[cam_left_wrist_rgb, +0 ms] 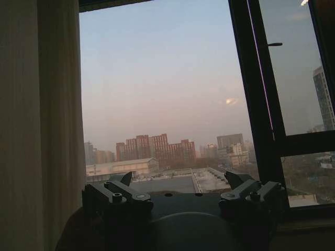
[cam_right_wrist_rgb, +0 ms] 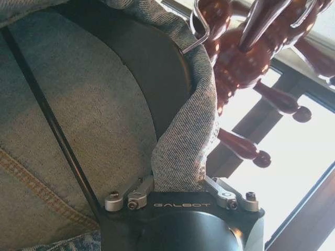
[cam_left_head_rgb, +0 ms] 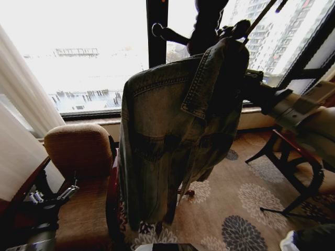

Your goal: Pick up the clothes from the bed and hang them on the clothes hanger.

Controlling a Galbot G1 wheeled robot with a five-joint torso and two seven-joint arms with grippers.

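Now the right pincer (cam_right_wrist_rgb: 178,180) is gripping a fold of the denim jacket (cam_left_head_rgb: 167,136), its fingers clamped on the cloth, and is holding it high beside the wooden coat stand (cam_right_wrist_rgb: 246,57). A thin black hanger (cam_right_wrist_rgb: 47,120) is lying inside the jacket, with its metal hook (cam_right_wrist_rgb: 198,32) close to a peg. The left pincer (cam_left_wrist_rgb: 180,196) is waiting low, with fingers apart, facing the window. For a good result, I think the hook must fully catch a peg before the cloth is released.

My faded denim jacket (cam_left_head_rgb: 167,141) hangs upright, collar folded, on the thin black hanger (cam_right_wrist_rgb: 49,125), before the far window.
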